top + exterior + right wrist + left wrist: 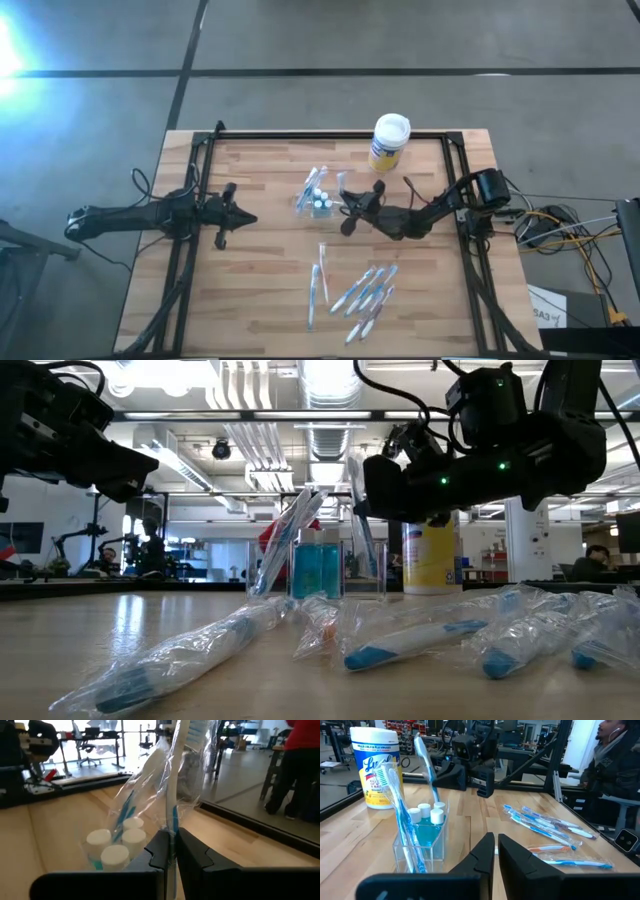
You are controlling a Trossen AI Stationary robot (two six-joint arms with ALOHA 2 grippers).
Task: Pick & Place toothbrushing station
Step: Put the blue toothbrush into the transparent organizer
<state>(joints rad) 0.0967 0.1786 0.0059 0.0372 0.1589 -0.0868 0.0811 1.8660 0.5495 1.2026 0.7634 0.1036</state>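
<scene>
Now my right gripper (170,851) pinches a plastic-wrapped toothbrush (176,780) over the small clear plastic holder (316,200), mid-table, at its three o'clock. Two brushes stand inside. Several wrapped ones (368,292) wait, toward six.

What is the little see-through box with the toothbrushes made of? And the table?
The box looks like clear hard plastic, perhaps acrylic: you see straight through its walls to the blue bottles, and its edges shine glassy. The table looks like wood, made of joined planks, with pale brown grain stripes and a smooth, slightly shiny surface.
</scene>
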